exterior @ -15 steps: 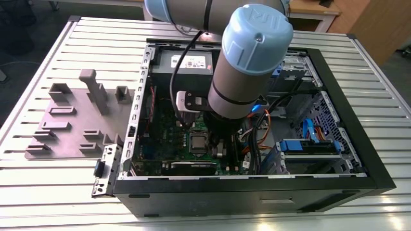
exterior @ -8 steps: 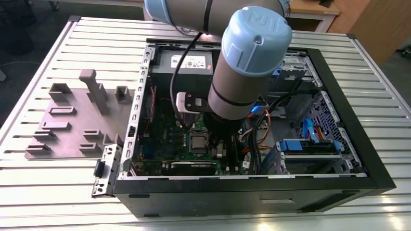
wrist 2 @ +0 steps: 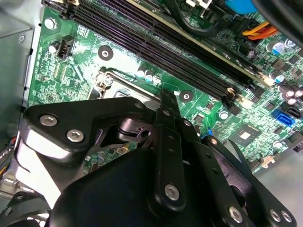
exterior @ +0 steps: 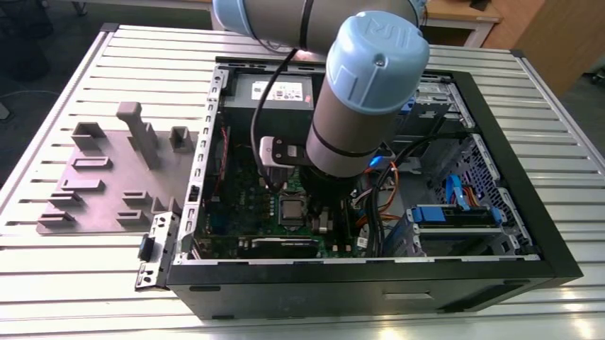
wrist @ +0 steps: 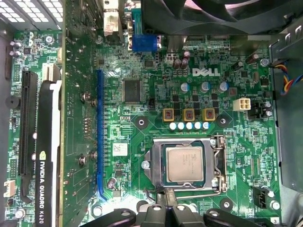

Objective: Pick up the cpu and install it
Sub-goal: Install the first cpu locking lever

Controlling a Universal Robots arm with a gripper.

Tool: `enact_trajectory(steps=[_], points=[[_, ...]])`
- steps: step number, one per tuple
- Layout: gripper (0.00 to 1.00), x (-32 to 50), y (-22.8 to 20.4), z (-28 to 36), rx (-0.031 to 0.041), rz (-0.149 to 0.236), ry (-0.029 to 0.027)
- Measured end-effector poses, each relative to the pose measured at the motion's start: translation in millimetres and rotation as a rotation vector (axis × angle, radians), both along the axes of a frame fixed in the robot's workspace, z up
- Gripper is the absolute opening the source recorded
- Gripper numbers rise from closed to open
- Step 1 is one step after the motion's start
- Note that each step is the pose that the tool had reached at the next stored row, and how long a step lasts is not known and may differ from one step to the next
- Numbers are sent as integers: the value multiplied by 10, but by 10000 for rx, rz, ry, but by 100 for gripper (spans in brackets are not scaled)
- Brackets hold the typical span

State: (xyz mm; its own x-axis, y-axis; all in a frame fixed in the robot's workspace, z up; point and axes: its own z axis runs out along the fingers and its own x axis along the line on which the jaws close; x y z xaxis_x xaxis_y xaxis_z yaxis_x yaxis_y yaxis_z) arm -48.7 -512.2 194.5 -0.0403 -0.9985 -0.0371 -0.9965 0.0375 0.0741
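Observation:
The cpu (wrist: 184, 164) is a flat silver-grey square lying level in its socket on the green motherboard (wrist: 156, 94), with the silver metal socket frame (wrist: 217, 163) around it. In the exterior view the cpu (exterior: 290, 210) shows just beside the arm's dark tool. My gripper (wrist: 166, 193) hangs right at the edge of the socket frame, its black fingers together and nothing between them. In the second wrist view the gripper (wrist 2: 165, 97) points down at the socket's corner (wrist 2: 111, 80). It is not touching the cpu's lid.
The open black computer case (exterior: 492, 142) lies on a slatted metal table. A graphics card (wrist: 47, 156), memory slots (wrist 2: 156, 38), orange and blue cables (exterior: 392, 191) and a drive bay (exterior: 454, 216) crowd the board. A grey-purple fixture plate (exterior: 104, 184) lies at the exterior view's left.

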Motion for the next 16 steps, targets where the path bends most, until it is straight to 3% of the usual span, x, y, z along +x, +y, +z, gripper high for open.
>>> enact_trajectory(steps=[16], points=[[11,15,0,-18,-4,42,-11]])
